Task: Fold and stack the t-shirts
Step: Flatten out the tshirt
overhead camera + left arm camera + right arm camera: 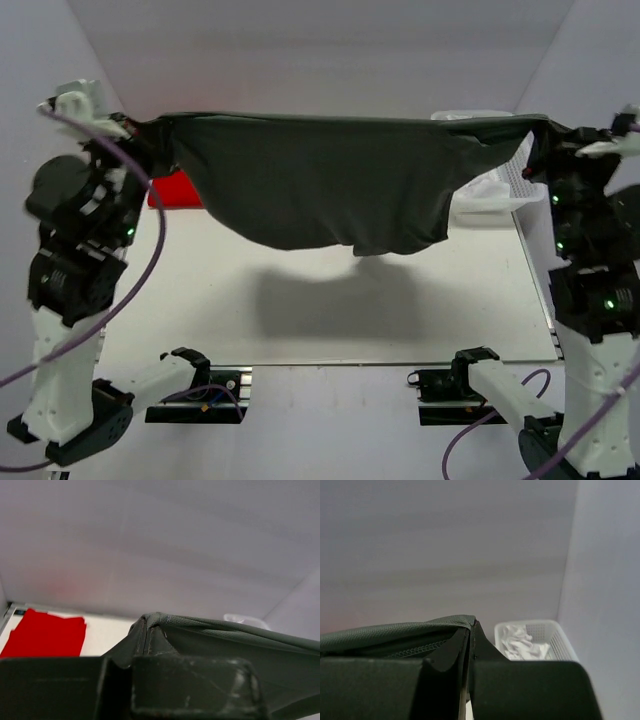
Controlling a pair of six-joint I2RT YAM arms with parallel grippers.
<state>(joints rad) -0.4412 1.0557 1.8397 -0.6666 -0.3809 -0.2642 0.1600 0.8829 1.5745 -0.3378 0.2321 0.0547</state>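
So both arms are up high with a dark grey-green fabric t-shirt (330, 180) stretched out between them, hanging in the air over the white table (300, 330) like it's on a washing line. The left gripper (152, 128) has one top corner at the far left and the right gripper (545, 130) has the other at the far right. The top edge runs pretty much taut and level between the two. The rest of the shirt sags down in a big belly, lowest a bit right of centre, and it doesn't touch the table; you can see its shadow (330, 300) on the surface underneath. From the left wrist cam the jaws are pinched together on a bunched fold of the dark fabric, with a seam poking out right at the tips. Right wrist cam is the same deal: jaws squeezed down on the shirt's edge with barely a sliver between them. There's a red folded t-shirt (172, 192) lying flat on the table at the far left, partly hidden behind the hanging shirt and the left arm. Over in the far right corner sits a white plastic mesh basket (515, 180) with some white crumpled cloth (517, 641) in it; can't tell what that cloth is exactly.
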